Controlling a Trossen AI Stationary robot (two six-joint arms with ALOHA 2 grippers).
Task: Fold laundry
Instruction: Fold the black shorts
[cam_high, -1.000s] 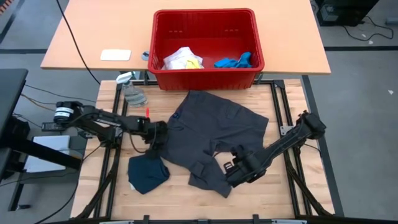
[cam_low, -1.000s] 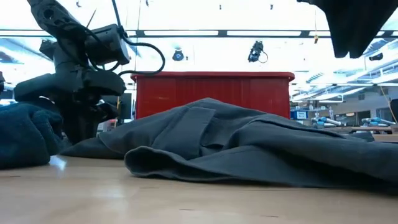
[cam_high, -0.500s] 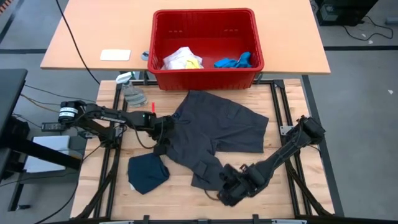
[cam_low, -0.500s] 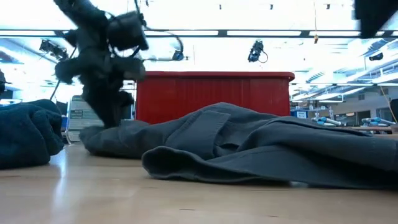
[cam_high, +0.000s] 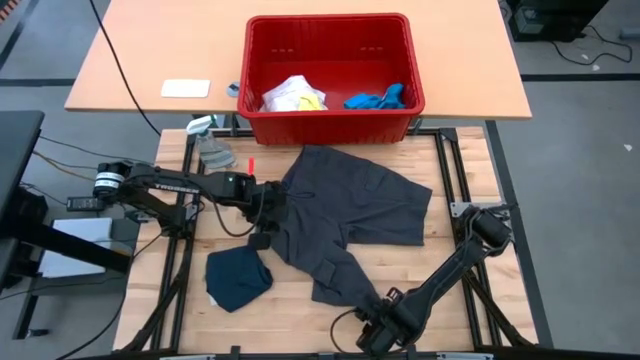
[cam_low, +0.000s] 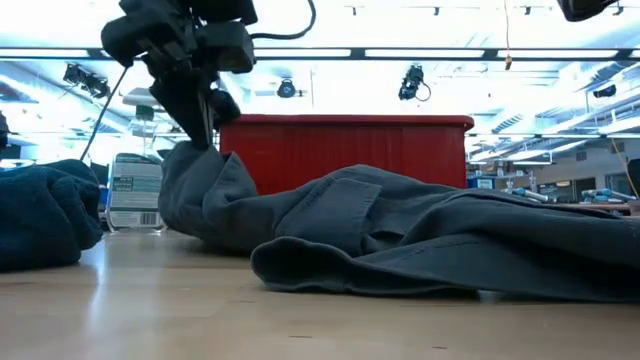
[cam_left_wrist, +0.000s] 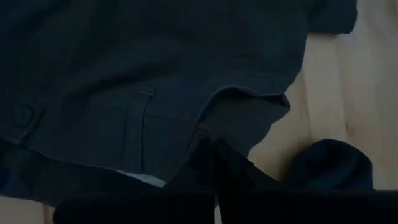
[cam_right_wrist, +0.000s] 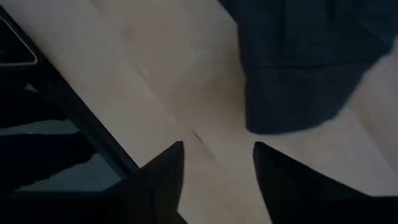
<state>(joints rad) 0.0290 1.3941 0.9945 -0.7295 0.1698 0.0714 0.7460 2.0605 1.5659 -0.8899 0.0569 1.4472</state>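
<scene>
The dark grey shorts (cam_high: 350, 205) lie spread on the wooden table, with one leg toward the right edge and the other leg (cam_high: 340, 285) toward the near edge. My left gripper (cam_high: 262, 208) is shut on their left side and holds that part up off the table (cam_low: 190, 160). My right gripper (cam_high: 373, 327) hangs open above bare wood by the near edge, just beyond the near leg's hem (cam_right_wrist: 292, 106), and touches nothing. A small navy piece (cam_high: 238, 278) lies bunched at the near left. In the red basket, a pale yellow garment (cam_high: 293, 95) and a bright blue piece (cam_high: 378, 98) rest. My left gripper pinches the shorts at their waistband edge (cam_left_wrist: 198, 146) on the left side, near a belt loop (cam_left_wrist: 137, 130), between its two shut fingers. The fingers come from above, slanting down. The pinched cloth stands up in a peak (cam_low: 188, 158) below the fingers, and the rest of the shorts lies on the table.
The red slotted basket (cam_high: 332, 120) stands at the table's far edge. A clear spray bottle (cam_high: 212, 150) stands at the far left, behind the left arm. The table's metal frame (cam_right_wrist: 74, 118) runs close beside my right gripper. Bare wood shows at the near right.
My left gripper has taken hold of the shorts' left edge and risen, drawing it up into a peak and a little rightward, while the rest stays on the table. My right gripper has gone down and toward the near edge, past the near leg's hem.
</scene>
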